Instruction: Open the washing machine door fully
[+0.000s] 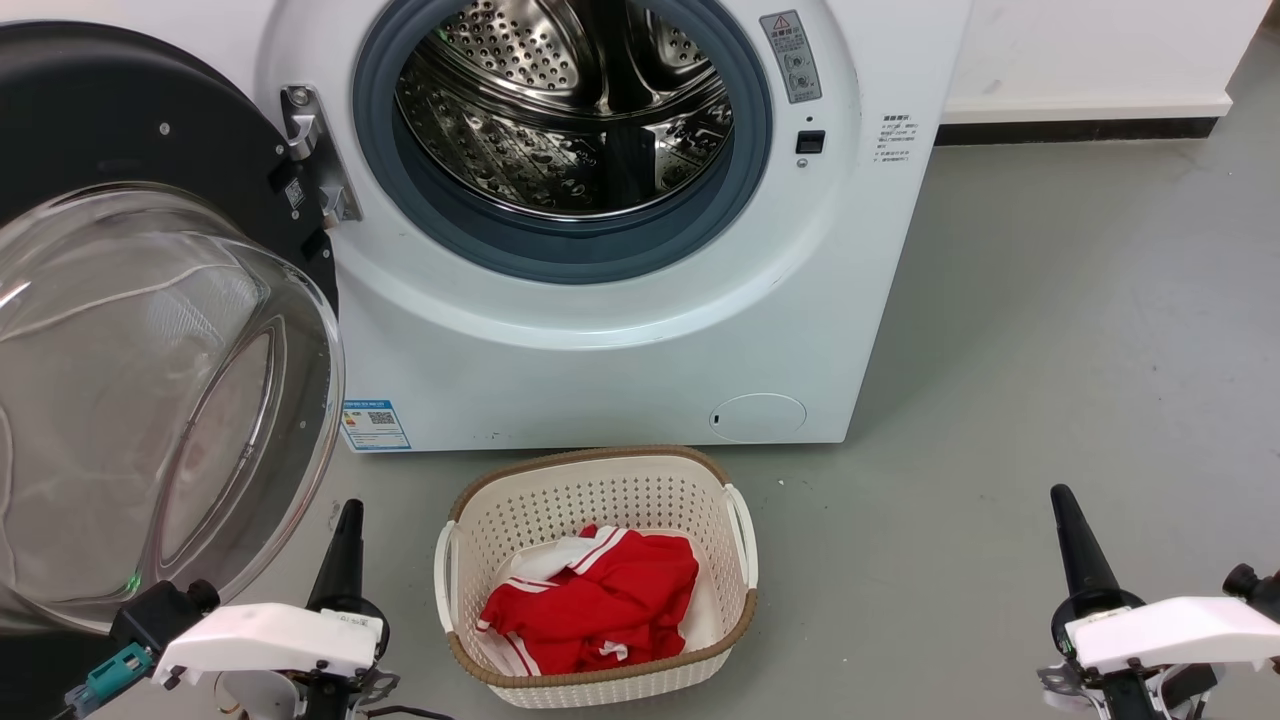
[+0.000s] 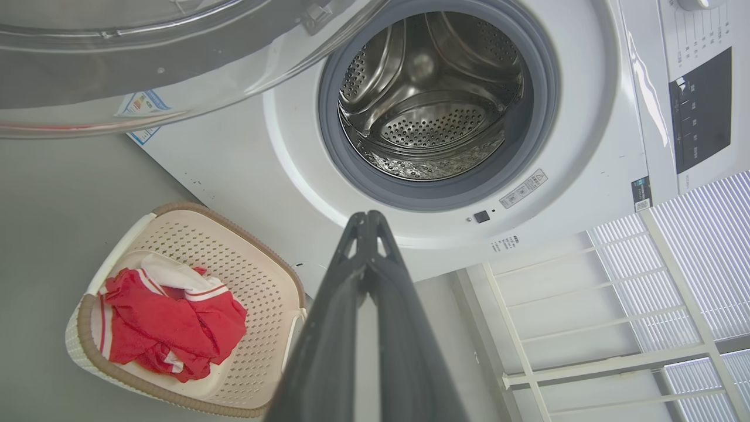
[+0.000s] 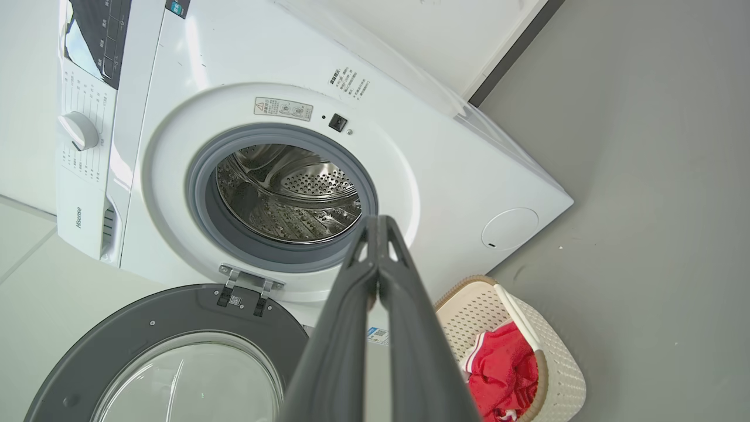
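Observation:
The white washing machine stands ahead with its steel drum exposed inside a grey rubber ring. The washing machine door is swung wide to the left on its hinge, its black frame and bulging glass bowl facing me. My left gripper is shut, low at the lower left, just right of the glass bowl and apart from it. My right gripper is shut at the lower right, over bare floor. Both wrist views show closed fingertips holding nothing.
A cream perforated laundry basket with red and white clothes sits on the grey floor in front of the washer, between my grippers. A white wall with a dark skirting runs behind on the right. White railing bars run in front of a window beyond the washer.

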Tool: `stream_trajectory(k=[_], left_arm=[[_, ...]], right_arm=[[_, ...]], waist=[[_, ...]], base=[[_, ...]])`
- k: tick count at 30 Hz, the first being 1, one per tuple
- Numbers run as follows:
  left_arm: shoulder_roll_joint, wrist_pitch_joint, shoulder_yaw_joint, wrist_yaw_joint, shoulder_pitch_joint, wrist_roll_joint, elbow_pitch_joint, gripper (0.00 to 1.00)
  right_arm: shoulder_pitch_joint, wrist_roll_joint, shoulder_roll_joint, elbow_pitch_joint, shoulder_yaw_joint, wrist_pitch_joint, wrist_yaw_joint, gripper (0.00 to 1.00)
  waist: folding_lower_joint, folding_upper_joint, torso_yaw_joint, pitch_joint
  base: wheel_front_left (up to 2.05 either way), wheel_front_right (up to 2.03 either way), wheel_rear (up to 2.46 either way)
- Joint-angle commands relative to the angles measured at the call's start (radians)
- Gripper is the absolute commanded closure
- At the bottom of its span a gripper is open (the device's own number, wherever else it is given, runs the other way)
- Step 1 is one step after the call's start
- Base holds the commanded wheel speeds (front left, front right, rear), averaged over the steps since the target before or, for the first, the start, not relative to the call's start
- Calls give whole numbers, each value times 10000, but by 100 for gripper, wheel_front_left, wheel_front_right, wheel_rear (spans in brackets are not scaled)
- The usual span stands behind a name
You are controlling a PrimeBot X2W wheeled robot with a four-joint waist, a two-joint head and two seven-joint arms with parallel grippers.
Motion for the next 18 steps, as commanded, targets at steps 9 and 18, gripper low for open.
stream_trajectory(k=[9, 18], left_arm=[[-54, 260, 177, -129, -304, -975, -40, 100], [-132, 481, 293, -206, -315, -1810, -16, 100]], right_arm=[[-304, 1091, -36, 24, -84, 215, -1, 100], [-408, 2011, -35, 95, -145, 421, -1, 100]], waist=[[0, 0, -3, 0], [0, 0, -6, 0]], base=[[0, 0, 0], [0, 0, 0]])
